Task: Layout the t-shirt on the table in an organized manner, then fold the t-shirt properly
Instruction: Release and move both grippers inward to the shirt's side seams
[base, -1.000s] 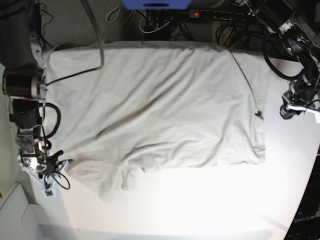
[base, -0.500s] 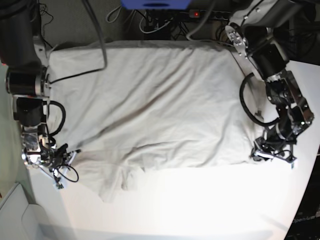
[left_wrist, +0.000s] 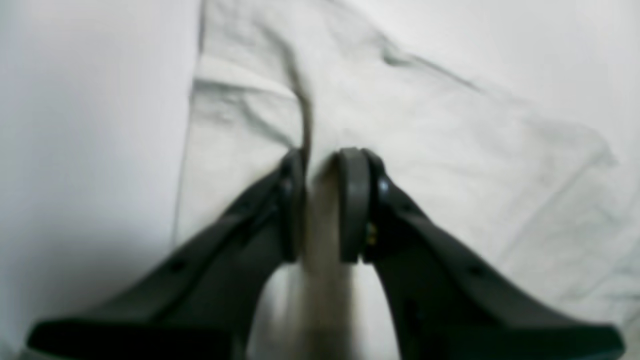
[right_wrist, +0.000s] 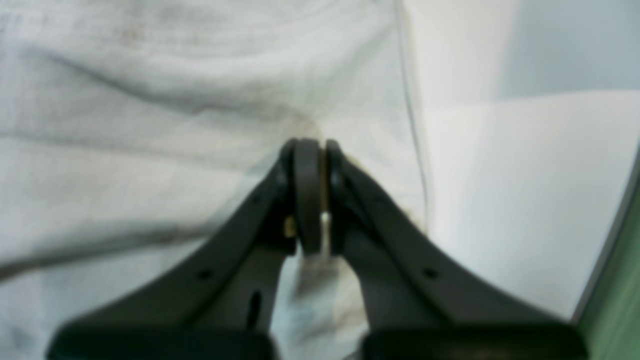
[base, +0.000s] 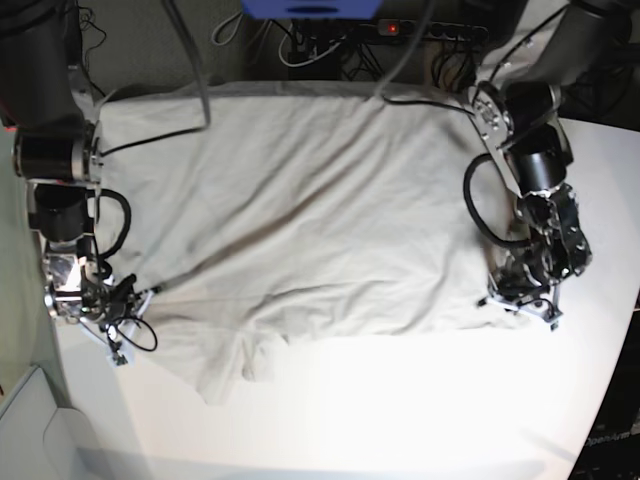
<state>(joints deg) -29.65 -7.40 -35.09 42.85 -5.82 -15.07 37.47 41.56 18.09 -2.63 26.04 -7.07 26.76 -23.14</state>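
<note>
T-shirt (left_wrist: 425, 130) fabric under both grippers' fingers (left_wrist: 352, 200), at opposite edges

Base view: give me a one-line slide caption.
Both tools, left and right, are at opposite edges of the wrinkled light grey-beige cotton t-shirt on the white table.

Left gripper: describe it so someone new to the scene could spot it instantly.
Start at the white table and the grey-beige t-shirt spread on it. At the shirt's near corner, on the base view's right, sits the left gripper. It alone is over that corner's fold.
</note>
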